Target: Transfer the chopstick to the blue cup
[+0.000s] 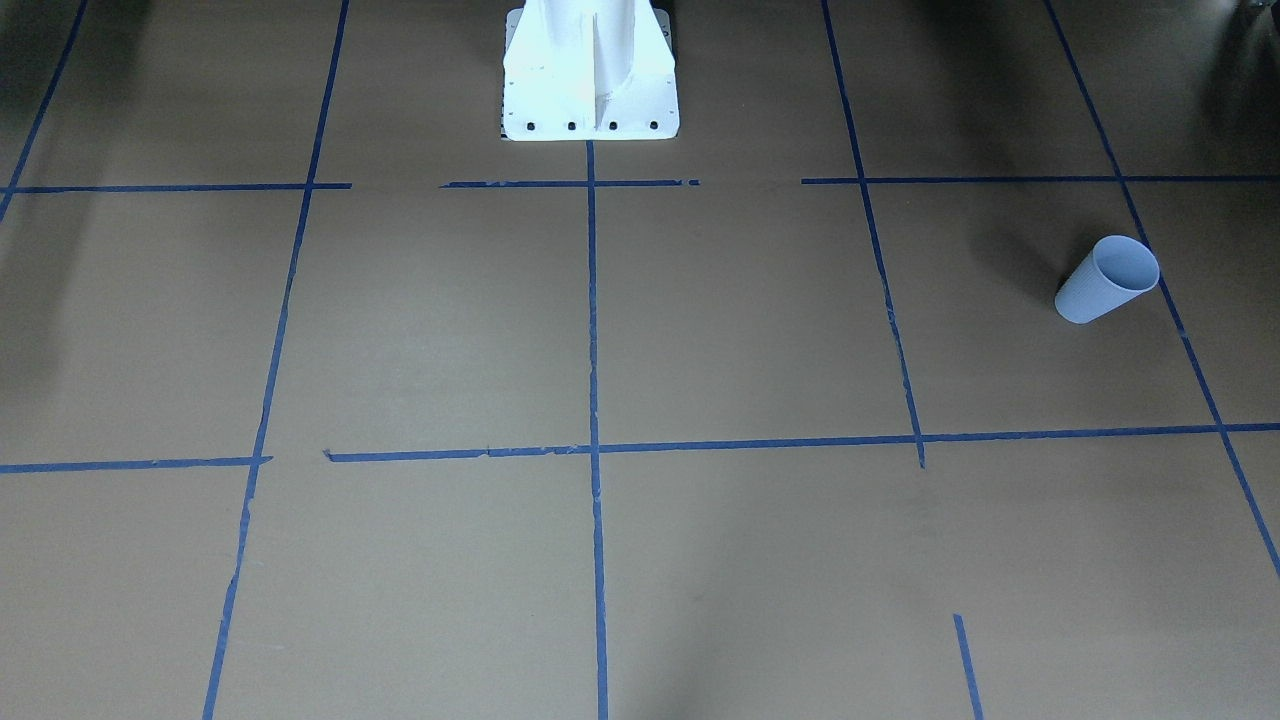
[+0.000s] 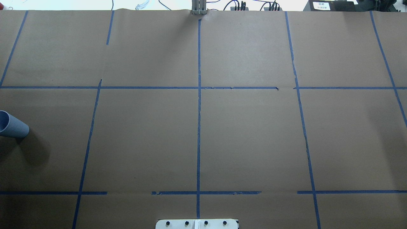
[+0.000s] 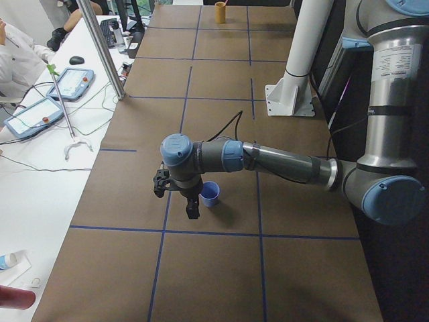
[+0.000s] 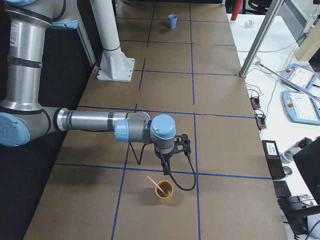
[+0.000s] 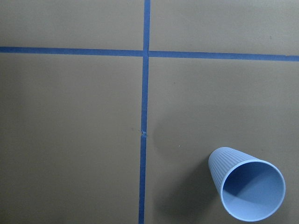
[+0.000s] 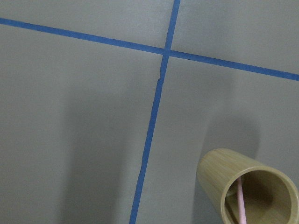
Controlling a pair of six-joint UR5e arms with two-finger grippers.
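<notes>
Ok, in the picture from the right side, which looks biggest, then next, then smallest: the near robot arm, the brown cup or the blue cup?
1. Near robot arm.
2. Brown cup.
3. Blue cup, but it stands far from the camera, so it may not really be smaller.

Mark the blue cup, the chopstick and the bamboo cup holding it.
blue cup (image 5: 248, 190): left wrist view, inner wall.
chopstick (image 6: 240, 204): right wrist view, pink shaft.
bamboo cup (image 6: 213, 173): right wrist view, outer wall.

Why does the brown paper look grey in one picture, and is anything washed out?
Right wrist view: a cooler colour cast greys the brown paper around the tan cylindrical cup. Front-facing view: the white pedestal is overexposed. Overhead view: the ribbed blue plastic cup casts a shadow.
</notes>
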